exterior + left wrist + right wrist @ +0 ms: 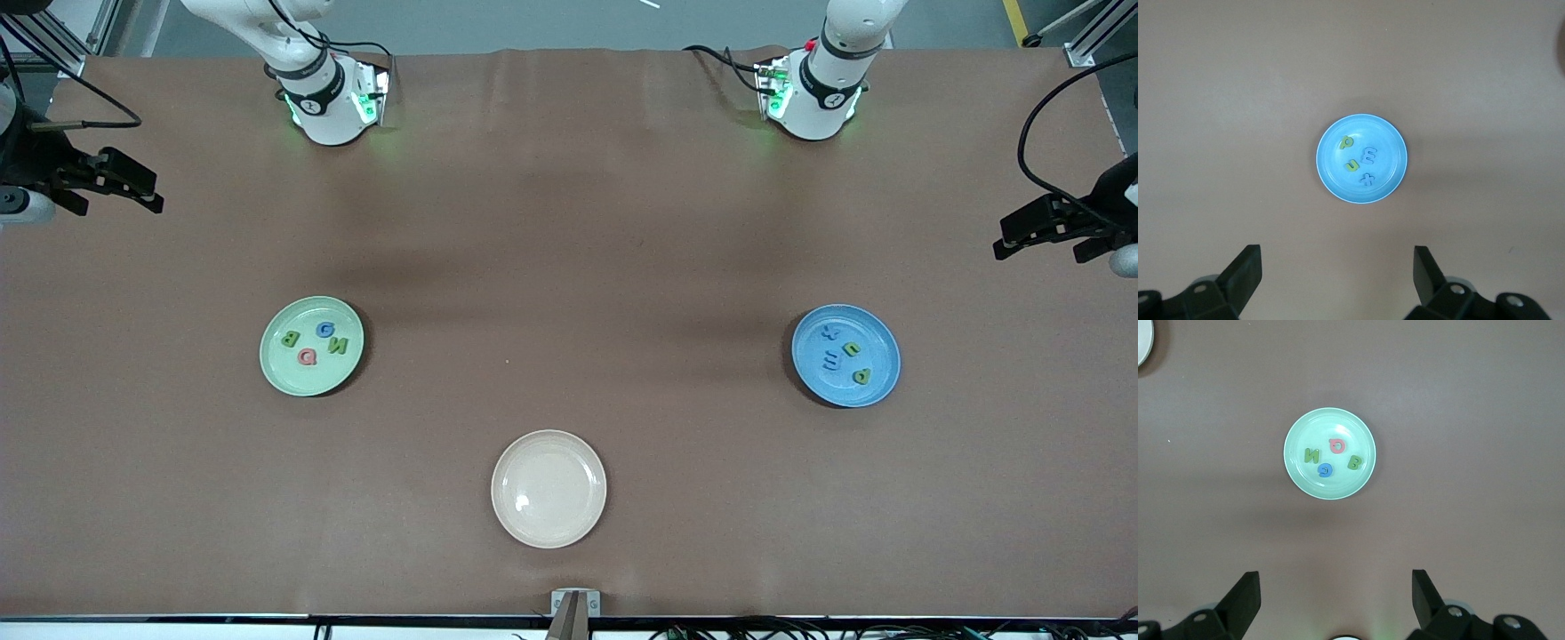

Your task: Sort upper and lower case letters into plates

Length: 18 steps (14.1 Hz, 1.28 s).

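- The sorting looks done: the green plate (311, 346), toward the right arm's end of the table, holds the four capitals: the blue G (326, 330), the green B (290, 338), the green N (338, 345) and the pink Q (308, 356).
- The blue plate (845, 356), toward the left arm's end, holds the four small letters: the blue x (827, 332), the green u (851, 348), the blue m (831, 360) and the green p-like letter (861, 376).
- The cream plate (548, 488), nearer the front camera and between the two, has nothing in it; no letter lies loose on the brown table (569, 222).
- The left gripper (1040, 233) hangs high over its end of the table, fingers apart and holding nothing; its wrist view shows both fingers spread, with the blue plate far below.
- The right gripper (111, 182) hangs over its own end in the same way, fingers apart and holding nothing, looking down on the green plate.
- I judge the main risk to be a needless further move: an arm coming down again could knock a plate rim and flick the light letters out.
- The letters lie close together, so any re-grasp could drag a neighbour along or pinch two at once.
- The p-like letter and the x lie nearest the blue plate's rim, so a jolt to that plate would most likely tip one of them out first.
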Tool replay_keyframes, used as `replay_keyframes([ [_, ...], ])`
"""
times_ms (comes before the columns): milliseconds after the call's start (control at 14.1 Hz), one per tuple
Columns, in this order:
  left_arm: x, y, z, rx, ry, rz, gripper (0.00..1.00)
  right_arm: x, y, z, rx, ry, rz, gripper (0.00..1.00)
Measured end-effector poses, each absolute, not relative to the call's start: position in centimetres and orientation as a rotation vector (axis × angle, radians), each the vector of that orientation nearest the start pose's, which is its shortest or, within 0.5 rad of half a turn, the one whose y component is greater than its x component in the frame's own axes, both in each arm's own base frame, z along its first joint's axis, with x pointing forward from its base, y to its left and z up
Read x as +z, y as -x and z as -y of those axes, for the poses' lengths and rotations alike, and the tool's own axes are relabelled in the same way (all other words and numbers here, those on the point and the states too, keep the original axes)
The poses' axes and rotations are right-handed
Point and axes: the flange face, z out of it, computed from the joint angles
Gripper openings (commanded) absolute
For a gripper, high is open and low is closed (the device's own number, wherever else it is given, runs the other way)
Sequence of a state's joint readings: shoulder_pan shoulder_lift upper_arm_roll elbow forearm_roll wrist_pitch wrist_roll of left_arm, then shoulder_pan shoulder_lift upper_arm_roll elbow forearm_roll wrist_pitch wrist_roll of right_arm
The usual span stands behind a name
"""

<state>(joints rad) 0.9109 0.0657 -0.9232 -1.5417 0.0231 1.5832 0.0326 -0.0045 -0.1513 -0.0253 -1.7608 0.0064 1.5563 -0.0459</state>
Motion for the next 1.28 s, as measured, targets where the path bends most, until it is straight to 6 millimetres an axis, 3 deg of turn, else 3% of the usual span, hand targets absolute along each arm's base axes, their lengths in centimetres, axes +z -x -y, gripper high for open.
replay_keyframes([
  [639,61.6,-56.8,-1.8,-0.003,3.171,-0.051,1.0,61.4,-50.3,1.5,0.083,3.128,0.025,1.0],
  [922,61.3,-56.9,-3.1,0.006,3.167,-0.011,1.0,61.3,-50.3,1.4,0.087,3.129,0.002,1.0],
  [1277,60.5,-57.4,-0.7,0.033,3.14,-0.055,1.0,61.2,-50.3,1.4,0.089,3.129,-0.005,1.0],
])
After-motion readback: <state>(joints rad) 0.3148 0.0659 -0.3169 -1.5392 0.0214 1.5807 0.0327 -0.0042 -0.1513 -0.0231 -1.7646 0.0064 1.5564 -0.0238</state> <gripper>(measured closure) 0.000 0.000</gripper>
